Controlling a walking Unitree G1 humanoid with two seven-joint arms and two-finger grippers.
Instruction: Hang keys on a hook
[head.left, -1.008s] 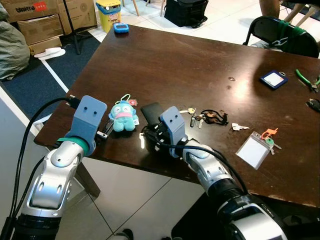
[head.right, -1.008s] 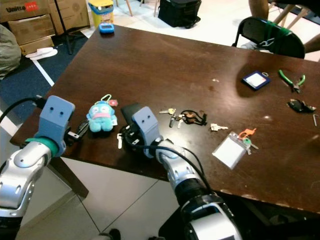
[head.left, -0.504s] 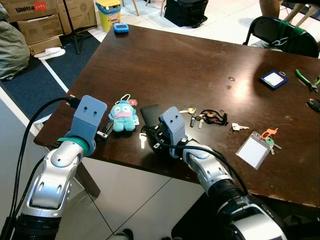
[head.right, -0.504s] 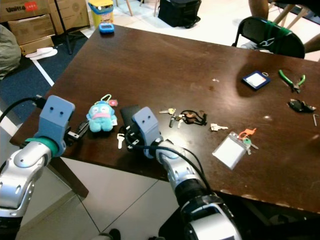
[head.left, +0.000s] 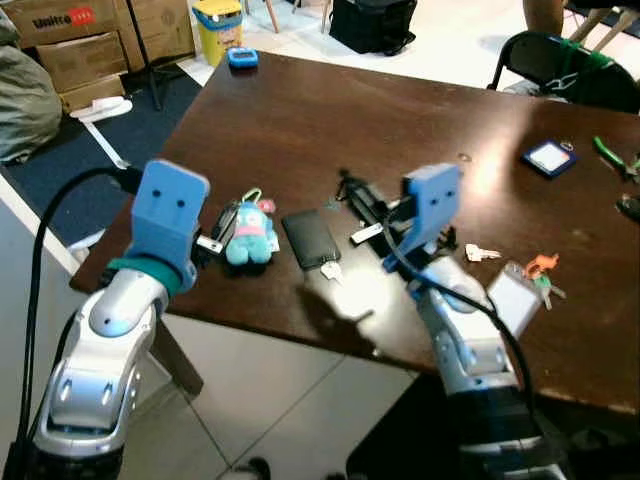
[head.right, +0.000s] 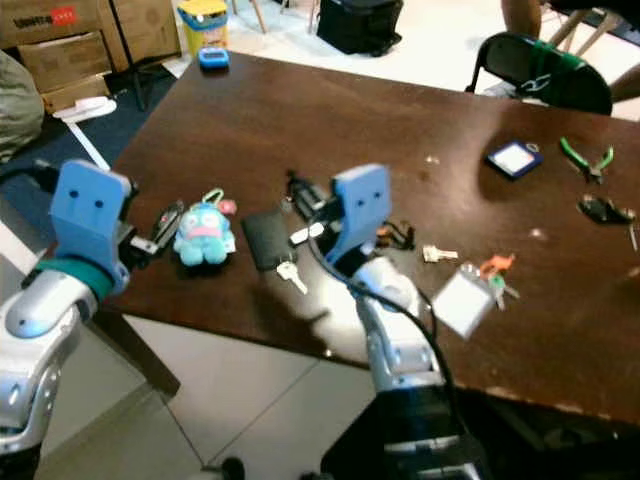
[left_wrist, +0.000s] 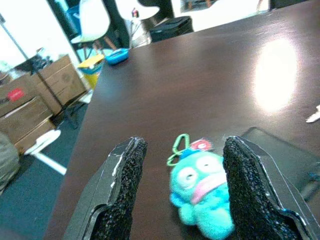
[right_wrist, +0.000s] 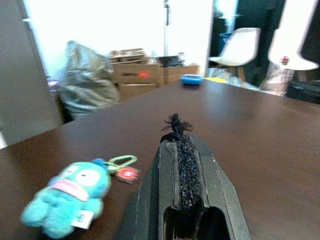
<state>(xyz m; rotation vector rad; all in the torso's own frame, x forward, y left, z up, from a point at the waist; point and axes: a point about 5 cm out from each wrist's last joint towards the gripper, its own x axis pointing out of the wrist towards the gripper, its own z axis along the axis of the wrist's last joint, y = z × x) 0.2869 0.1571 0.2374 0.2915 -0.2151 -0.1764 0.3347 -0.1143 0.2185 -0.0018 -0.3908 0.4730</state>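
Dark brown wood forms the worktop (head.left: 300, 110), which is surrounded by pale floor tiles, cardboard boxes and a black chair past its far edge.

The right end effector (head.left: 350, 190) is raised above the middle of the worktop. Its two black fingers are pressed together, and a tuft of black cord (right_wrist: 175, 122) is pinched at their tips. A silver key (head.right: 291, 275) is seen below it, at the near end of a black phone-like slab (head.left: 310, 238); whether the key hangs from the cord or lies on the wood cannot be told.

The left end effector (left_wrist: 180, 170) is held near the front left corner of the worktop with its fingers spread wide apart and nothing between the pads. A turquoise plush toy (head.left: 248, 226) with a green clip (left_wrist: 176, 149) and a red tag lies on the wood just in front of the gap, untouched by either finger.

Toward the right part of the worktop, further keys on a dark strap (head.right: 400, 236) and a single small key (head.left: 478, 254) are seen, apart from a clear badge holder (head.right: 460, 300) with an orange tag near the front edge. A blue badge holder (head.left: 548, 157) and green-handled pliers (head.left: 612, 158) lie toward the far right corner. A small blue object (head.left: 241, 57) rests at the far left corner.
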